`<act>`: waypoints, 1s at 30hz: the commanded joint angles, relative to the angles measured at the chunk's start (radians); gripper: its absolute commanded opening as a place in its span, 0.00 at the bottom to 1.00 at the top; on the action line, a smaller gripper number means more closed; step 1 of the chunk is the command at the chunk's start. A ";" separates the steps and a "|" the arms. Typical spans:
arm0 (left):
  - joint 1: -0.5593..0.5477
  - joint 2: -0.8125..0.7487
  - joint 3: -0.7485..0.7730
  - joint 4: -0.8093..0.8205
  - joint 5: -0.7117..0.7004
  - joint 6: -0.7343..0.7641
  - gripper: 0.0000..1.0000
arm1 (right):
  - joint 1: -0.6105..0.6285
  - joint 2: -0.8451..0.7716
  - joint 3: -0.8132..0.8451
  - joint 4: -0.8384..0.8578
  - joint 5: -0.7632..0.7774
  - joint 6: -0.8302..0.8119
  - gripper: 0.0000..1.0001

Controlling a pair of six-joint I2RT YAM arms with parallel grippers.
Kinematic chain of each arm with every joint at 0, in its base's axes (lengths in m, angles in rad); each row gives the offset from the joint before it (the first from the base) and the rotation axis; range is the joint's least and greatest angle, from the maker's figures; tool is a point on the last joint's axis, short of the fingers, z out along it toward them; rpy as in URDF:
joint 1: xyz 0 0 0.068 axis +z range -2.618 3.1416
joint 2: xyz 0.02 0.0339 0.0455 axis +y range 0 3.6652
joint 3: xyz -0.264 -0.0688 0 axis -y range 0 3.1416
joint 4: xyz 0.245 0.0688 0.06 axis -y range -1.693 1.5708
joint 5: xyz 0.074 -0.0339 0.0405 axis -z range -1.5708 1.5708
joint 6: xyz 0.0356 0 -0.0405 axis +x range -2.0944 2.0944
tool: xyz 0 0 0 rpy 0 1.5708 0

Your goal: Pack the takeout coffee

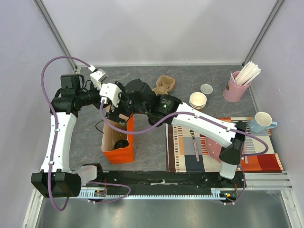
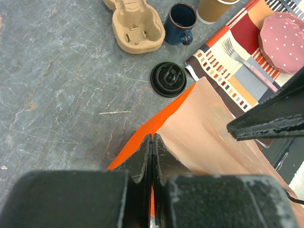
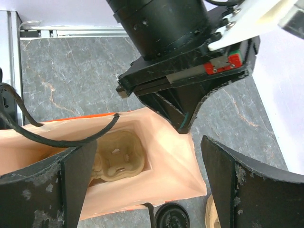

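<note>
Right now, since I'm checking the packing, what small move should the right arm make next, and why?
Probably lift the right gripper clear of the bag: it hangs open and empty over the mouth, the left gripper pinches the rim, and a pulp carrier and a black-lidded cup show inside.

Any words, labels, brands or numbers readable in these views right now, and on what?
No text can be read in any view.
Round black lid: raised moulded marks, too blurred to read.
Orange paper bag: no print visible.
</note>
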 commanded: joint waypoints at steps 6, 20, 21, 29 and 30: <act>-0.005 -0.011 0.001 0.011 -0.001 0.034 0.02 | -0.021 -0.097 -0.058 0.128 0.041 0.048 0.98; -0.005 -0.008 -0.001 0.010 0.001 0.034 0.02 | -0.074 -0.211 -0.230 0.349 0.213 0.152 0.98; -0.003 -0.009 -0.001 0.011 0.001 0.034 0.02 | -0.085 -0.233 -0.267 0.369 0.237 0.163 0.98; -0.005 -0.009 -0.001 0.011 0.004 0.036 0.02 | -0.152 -0.313 -0.382 0.481 0.406 0.236 0.98; -0.005 -0.008 -0.001 0.011 0.002 0.034 0.02 | -0.166 -0.320 -0.391 0.480 0.423 0.243 0.98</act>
